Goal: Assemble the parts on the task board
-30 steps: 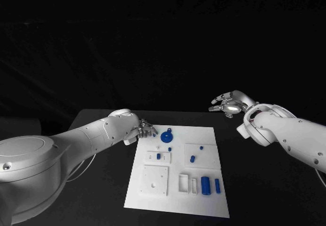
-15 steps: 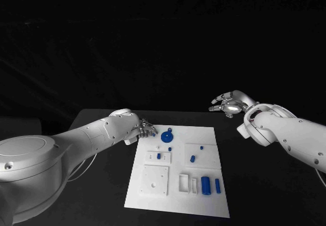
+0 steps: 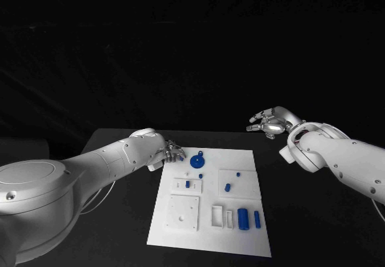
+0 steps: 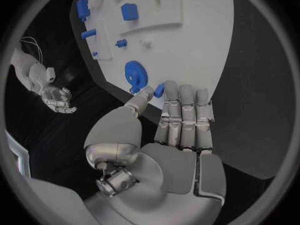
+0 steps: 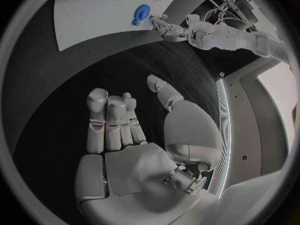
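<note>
We see the left arm coming in low over the near left part of the table, its left hand at the far left corner of the task board, fingers held together and pointing at the board, thumb alongside; whether the fingertips pinch the small blue part there, we cannot tell. The right arm bends up by the table's right edge, its right hand raised beyond the board's far right corner, holding nothing, fingers loosely extended, thumb apart.
</note>
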`<state>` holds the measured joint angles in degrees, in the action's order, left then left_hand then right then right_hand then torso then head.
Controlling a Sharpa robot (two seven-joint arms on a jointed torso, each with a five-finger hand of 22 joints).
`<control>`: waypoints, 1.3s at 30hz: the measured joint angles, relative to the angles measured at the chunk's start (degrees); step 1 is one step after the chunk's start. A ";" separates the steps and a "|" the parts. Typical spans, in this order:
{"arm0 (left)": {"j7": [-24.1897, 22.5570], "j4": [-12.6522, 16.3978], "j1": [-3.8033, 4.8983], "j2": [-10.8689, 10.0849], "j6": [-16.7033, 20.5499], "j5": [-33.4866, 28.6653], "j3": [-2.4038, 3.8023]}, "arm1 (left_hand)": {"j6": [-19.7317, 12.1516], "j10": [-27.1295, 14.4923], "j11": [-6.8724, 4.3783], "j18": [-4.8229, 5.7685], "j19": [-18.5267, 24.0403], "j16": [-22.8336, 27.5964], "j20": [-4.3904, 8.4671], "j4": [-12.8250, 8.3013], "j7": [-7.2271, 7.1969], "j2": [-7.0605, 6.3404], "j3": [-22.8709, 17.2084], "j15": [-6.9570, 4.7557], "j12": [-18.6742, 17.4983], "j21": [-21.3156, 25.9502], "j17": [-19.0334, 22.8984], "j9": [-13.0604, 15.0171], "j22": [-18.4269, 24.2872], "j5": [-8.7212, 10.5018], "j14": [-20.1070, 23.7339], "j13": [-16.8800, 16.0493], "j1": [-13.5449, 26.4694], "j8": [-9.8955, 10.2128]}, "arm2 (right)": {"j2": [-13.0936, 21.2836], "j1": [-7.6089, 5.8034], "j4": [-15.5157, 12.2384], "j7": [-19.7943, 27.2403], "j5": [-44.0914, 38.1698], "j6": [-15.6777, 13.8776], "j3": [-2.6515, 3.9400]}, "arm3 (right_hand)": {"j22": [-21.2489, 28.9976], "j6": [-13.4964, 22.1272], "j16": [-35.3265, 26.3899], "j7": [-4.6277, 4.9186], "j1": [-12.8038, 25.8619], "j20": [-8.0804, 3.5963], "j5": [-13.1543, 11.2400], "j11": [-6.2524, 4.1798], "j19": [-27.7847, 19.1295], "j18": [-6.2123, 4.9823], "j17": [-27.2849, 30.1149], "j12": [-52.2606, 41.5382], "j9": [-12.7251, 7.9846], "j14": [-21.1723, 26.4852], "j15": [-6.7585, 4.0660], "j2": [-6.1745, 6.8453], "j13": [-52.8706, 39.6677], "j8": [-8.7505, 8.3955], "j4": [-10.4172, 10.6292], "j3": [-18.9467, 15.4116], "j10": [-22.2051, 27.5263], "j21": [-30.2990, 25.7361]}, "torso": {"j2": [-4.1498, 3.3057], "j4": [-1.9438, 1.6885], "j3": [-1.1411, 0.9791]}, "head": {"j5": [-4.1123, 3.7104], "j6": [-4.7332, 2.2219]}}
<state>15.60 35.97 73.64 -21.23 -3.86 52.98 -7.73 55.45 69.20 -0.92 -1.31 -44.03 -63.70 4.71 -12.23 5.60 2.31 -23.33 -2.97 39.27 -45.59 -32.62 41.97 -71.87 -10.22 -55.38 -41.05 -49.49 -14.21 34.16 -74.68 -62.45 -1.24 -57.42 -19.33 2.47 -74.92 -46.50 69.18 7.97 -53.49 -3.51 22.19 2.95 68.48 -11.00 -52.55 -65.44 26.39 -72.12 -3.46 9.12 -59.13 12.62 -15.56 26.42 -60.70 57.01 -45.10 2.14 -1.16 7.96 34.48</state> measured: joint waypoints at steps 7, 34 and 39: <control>-0.18 -0.21 0.00 -0.01 -0.07 -0.41 0.00 | 1.15 0.32 -0.31 0.00 0.00 0.00 0.00 -0.92 -0.51 0.75 -0.13 0.00 0.00 0.00 0.00 -0.11 -0.27 -1.28 0.00 -0.06 -0.08 -0.66 | 0.00 0.00 0.07 0.00 0.00 0.01 0.00 | 0.00 -0.02 0.00 0.03 0.00 -0.10 0.00 0.00 -0.11 0.00 0.00 0.00 0.00 0.00 0.00 0.00 0.05 0.00 0.00 0.00 0.00 0.00 | -0.01 0.00 0.00 | 0.01 0.07; -1.48 3.42 0.00 -2.58 1.22 -2.02 0.02 | 7.60 6.09 -1.74 0.01 -2.83 -0.94 0.92 1.08 -2.26 -0.30 -11.40 -1.13 -2.20 -0.11 -0.81 -2.59 -2.42 2.23 -3.24 -0.35 -2.00 -3.08 | -0.11 0.00 0.33 -0.02 0.00 0.21 0.00 | 0.01 -0.11 0.00 0.12 0.00 -0.04 0.00 0.00 -0.14 0.00 -0.04 0.01 0.00 0.00 0.00 0.00 0.10 0.00 0.00 0.00 0.00 0.00 | 0.01 -0.01 0.00 | 0.09 0.14; -1.76 8.91 0.00 -5.72 3.63 -2.34 0.02 | 8.02 6.77 -1.64 -0.01 -3.76 -1.64 1.02 0.62 -2.27 -0.73 -11.35 -1.44 -1.45 -0.68 -1.13 -2.59 -2.78 0.76 -4.20 -0.95 -2.10 -3.50 | 0.29 0.00 0.19 -0.02 0.00 0.24 0.00 | 0.01 -0.10 0.00 0.12 0.00 0.02 0.00 0.00 -0.20 0.00 -0.03 0.01 0.00 0.00 0.00 0.00 0.15 0.00 0.00 0.00 0.00 0.00 | 0.05 -0.07 0.03 | 0.18 0.07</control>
<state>13.84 44.88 73.64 -26.95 -0.23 50.63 -7.71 63.47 75.97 -2.56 -1.31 -47.79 -65.34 5.73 -11.61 3.33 1.59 -34.69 -4.41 37.82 -46.27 -33.75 39.39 -74.65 -9.46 -59.57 -42.00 -51.59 -17.71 34.44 -74.68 -62.26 -1.27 -57.41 -19.10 2.48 -74.91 -46.60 69.18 8.09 -53.50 -3.49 22.19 2.95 68.28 -11.00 -52.58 -65.44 26.39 -72.12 -3.46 9.12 -58.97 12.62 -15.56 26.42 -60.70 57.01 -45.04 2.07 -1.13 8.14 34.55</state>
